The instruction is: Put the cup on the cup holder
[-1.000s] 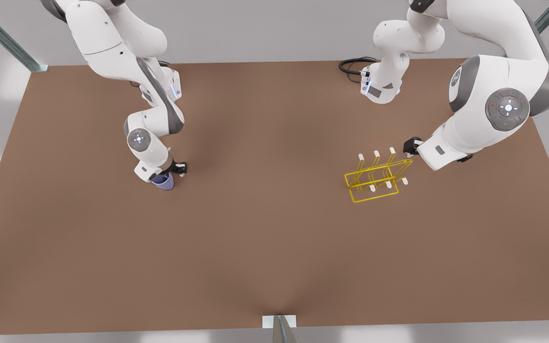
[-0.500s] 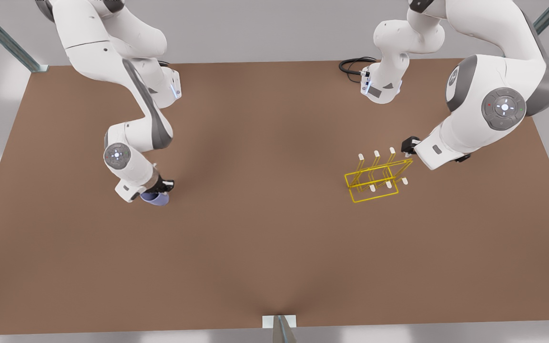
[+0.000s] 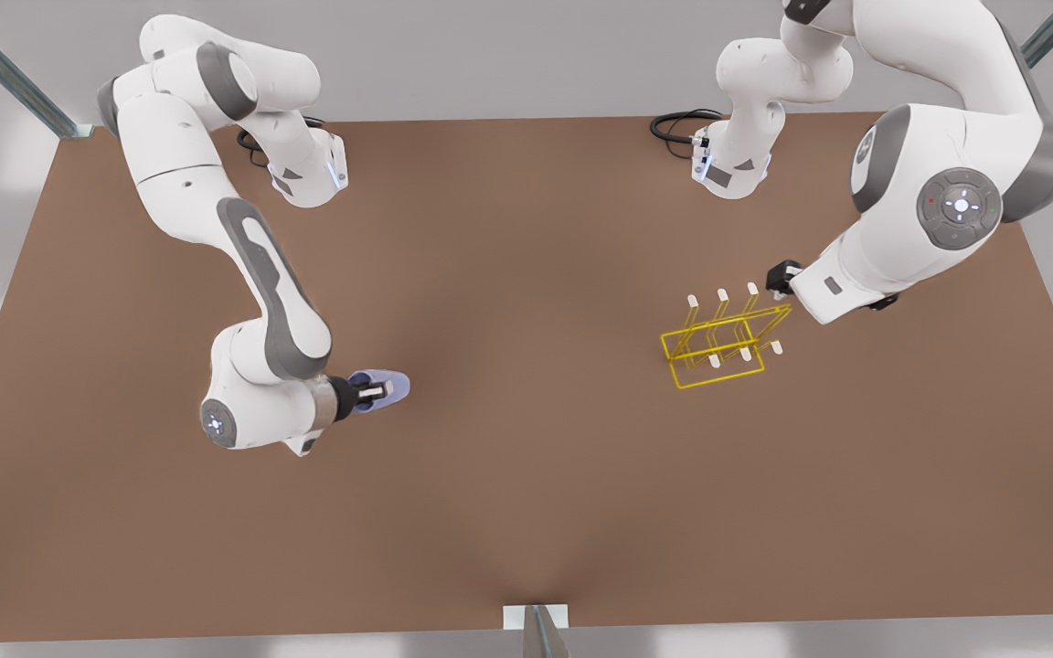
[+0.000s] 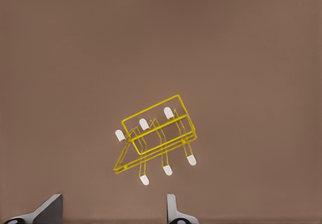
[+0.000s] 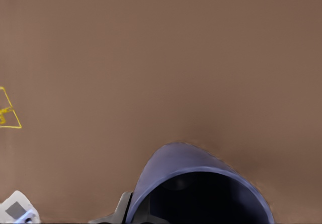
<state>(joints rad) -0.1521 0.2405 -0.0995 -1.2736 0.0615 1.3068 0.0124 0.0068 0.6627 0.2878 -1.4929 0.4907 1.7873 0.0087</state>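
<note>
Over on the front view's left, our right gripper [image 3: 378,390] has its fingers clamped on the cup [image 3: 387,388], holding it tipped sideways above the counter [image 3: 526,475] with the mouth facing the wrist camera. So we're in the carry step, and the cup is well apart from the cup holder [image 3: 723,340]. Next we'd say it needs to swing across toward the prongs and line the open mouth up over one white tip. On the right, our left gripper [image 4: 113,211] waits just beside the holder, fingers spread apart, gripping nothing.
</note>
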